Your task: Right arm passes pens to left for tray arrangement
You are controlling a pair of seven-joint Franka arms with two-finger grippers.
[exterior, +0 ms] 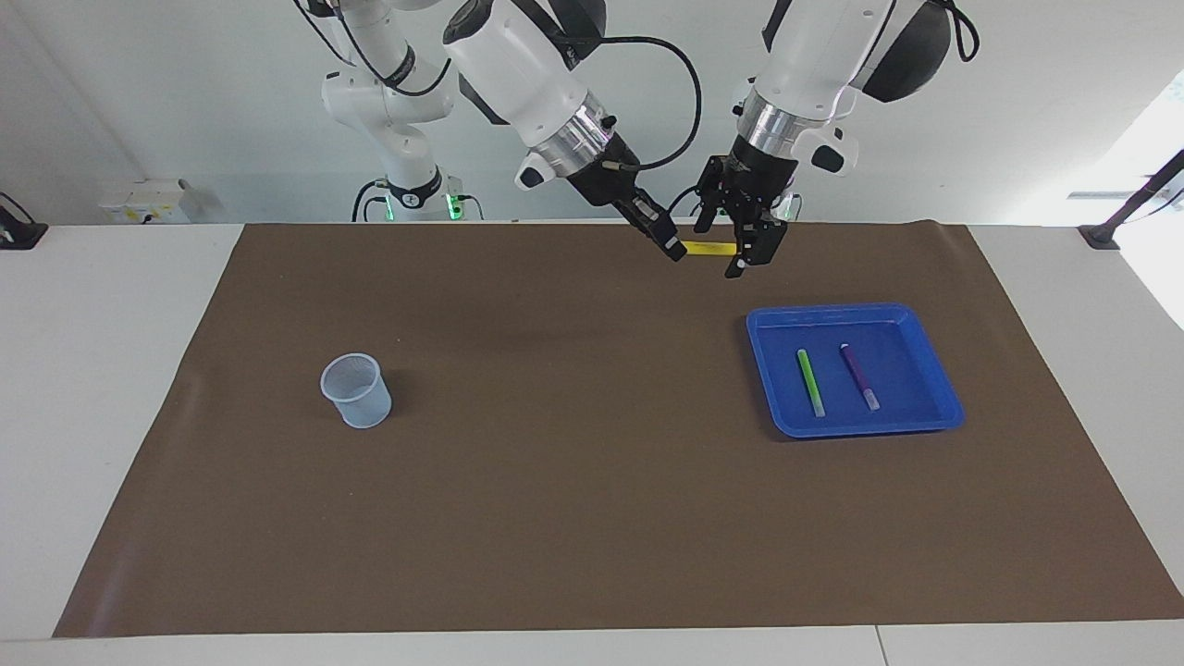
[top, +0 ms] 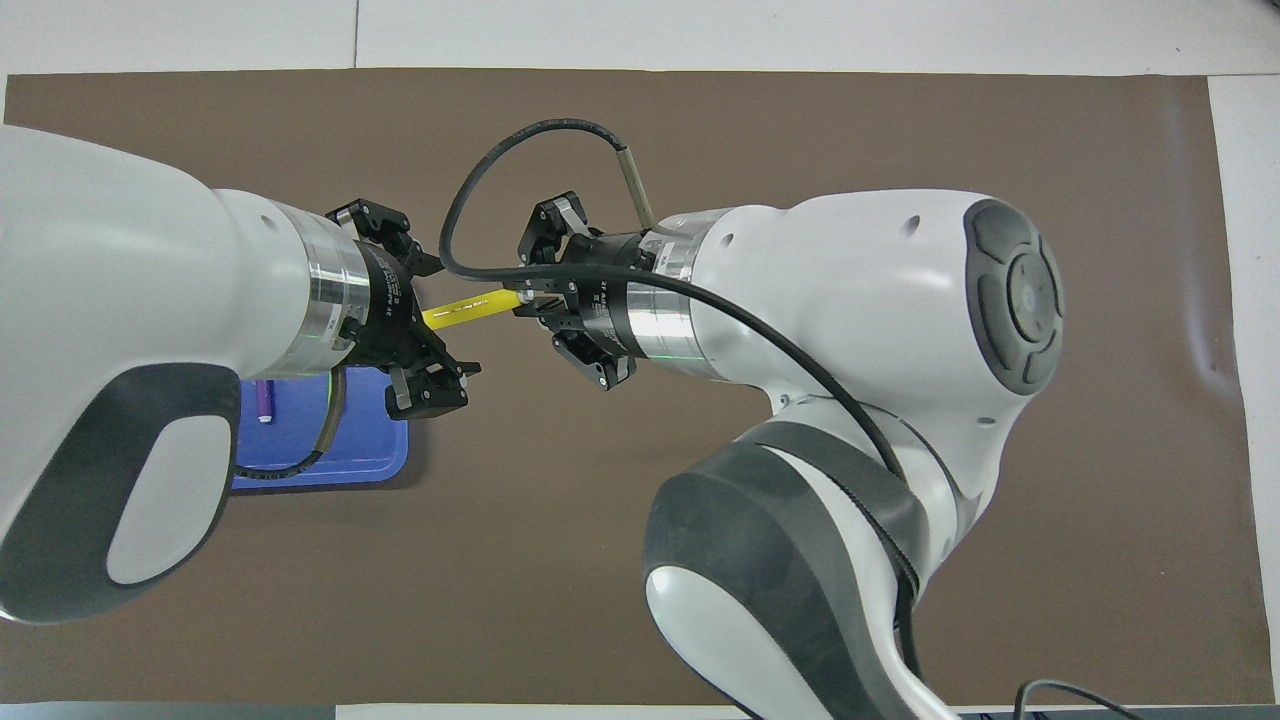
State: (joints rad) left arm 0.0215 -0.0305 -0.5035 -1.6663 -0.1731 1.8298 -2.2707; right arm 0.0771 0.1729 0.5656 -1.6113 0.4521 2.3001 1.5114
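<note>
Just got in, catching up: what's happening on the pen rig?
Mid-handover, up in the air. The right pincer is shut on one end of the yellow pen; the left pincer sits around the other end, its jaws not visibly clamped. The green pen and purple pen already lie in the blue tray. The plastic cup stands untouched.

No legible text or labels anywhere

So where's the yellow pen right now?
Up in the air: the right tool grips one end of the yellow pen, its other end between the left tool fingers, above the mat.
</note>
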